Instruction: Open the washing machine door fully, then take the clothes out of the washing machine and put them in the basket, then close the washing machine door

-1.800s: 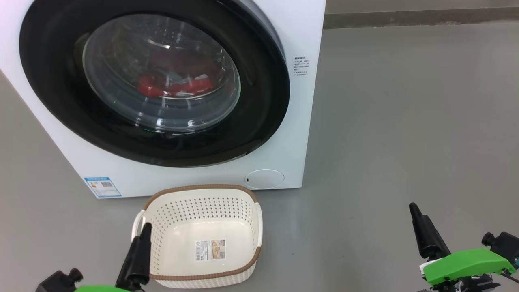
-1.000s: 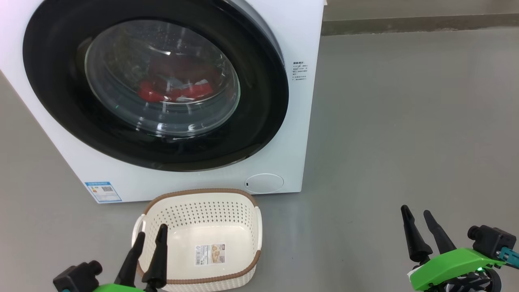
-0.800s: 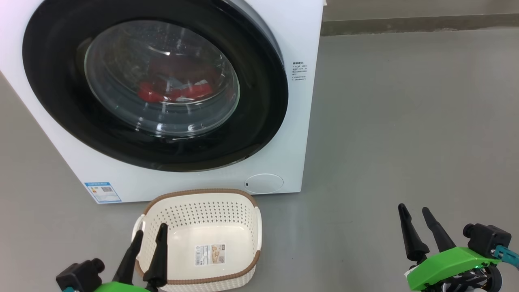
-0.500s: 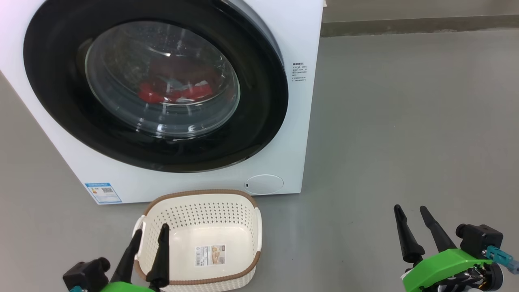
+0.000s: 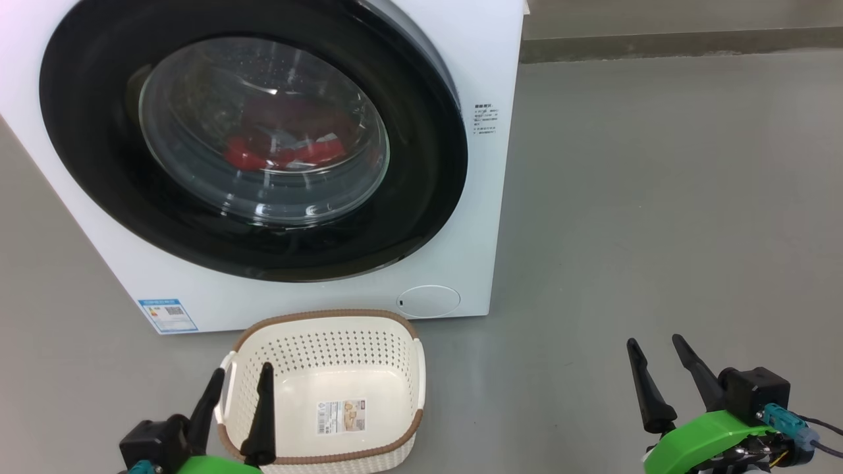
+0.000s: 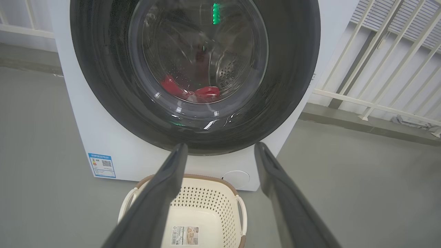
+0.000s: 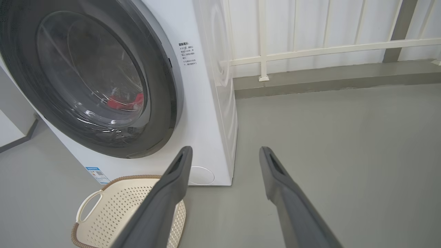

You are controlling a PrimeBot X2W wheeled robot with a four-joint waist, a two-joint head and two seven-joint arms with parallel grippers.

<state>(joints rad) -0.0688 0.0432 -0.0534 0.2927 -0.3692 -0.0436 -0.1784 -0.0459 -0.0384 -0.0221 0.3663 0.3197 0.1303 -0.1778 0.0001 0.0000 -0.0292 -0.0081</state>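
Note:
The white washing machine (image 5: 474,217) stands on the floor with its black-rimmed round door (image 5: 421,197) nearly flush against the front. Red clothes (image 5: 283,151) lie inside the drum, seen through the glass; they also show as clothes (image 6: 206,92) and clothes (image 7: 125,101) in the wrist views. The empty cream basket (image 5: 329,336) sits on the floor just in front of the machine. My left gripper (image 5: 241,372) is open, its fingers hovering over the basket's near left rim. Over bare floor to the machine's right, my right gripper (image 5: 655,342) is open, holding nothing.
Grey floor (image 5: 658,197) stretches to the right of the machine. A low kerb and a white railing (image 7: 310,48) run along the far side. A round white flap (image 5: 429,301) and a blue label (image 5: 167,315) sit low on the machine's front.
Both grippers have drifted slightly toward the middle and lower in the head view, turning so both fingers show. The whole picture has shifted down a little. Door, clothes and basket are unmoved.

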